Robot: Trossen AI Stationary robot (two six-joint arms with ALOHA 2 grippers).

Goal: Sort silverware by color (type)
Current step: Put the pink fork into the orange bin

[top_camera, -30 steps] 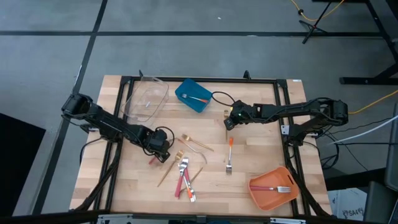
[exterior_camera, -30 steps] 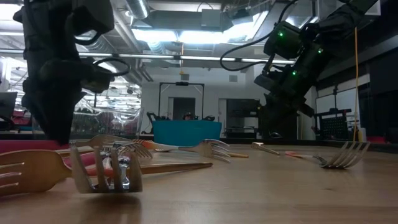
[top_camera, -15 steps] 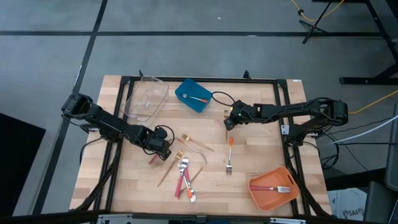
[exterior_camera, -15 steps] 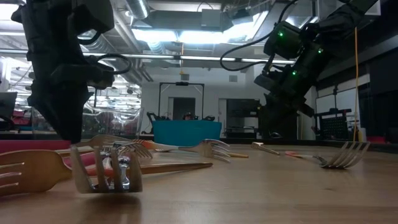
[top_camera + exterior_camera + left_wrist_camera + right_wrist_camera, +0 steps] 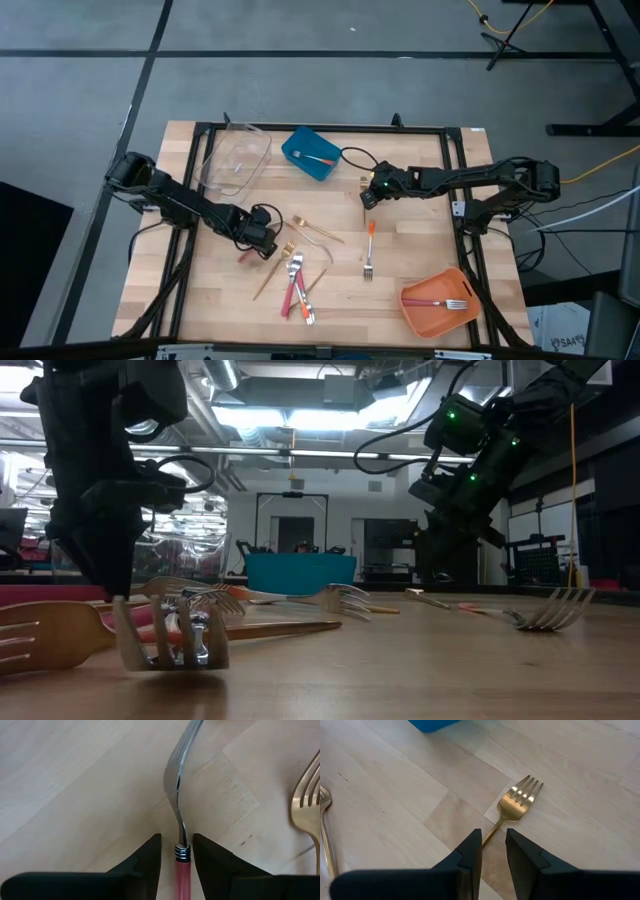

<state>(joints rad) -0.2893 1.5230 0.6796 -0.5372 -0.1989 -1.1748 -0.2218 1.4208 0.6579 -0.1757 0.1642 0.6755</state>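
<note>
A pink-handled fork with a silver head lies flat on the wooden table. My left gripper points down over it, open; its fingers stand on either side of the handle's collar end, with gaps showing. At the far middle my right gripper is open a little above a gold fork that lies on the table. That fork's handle runs in under the fingers. Between the arms lie an orange-handled fork, gold forks and red-handled forks.
A clear bin stands at the far left. A blue bin holding an orange-handled fork is at the far middle. An orange bin with a fork in it sits at the near right. Black frame rails run along the table's sides.
My left gripper has sunk a little toward the pink-handled fork and tipped slightly steeper. The fork and the other silverware have stayed where they were.
</note>
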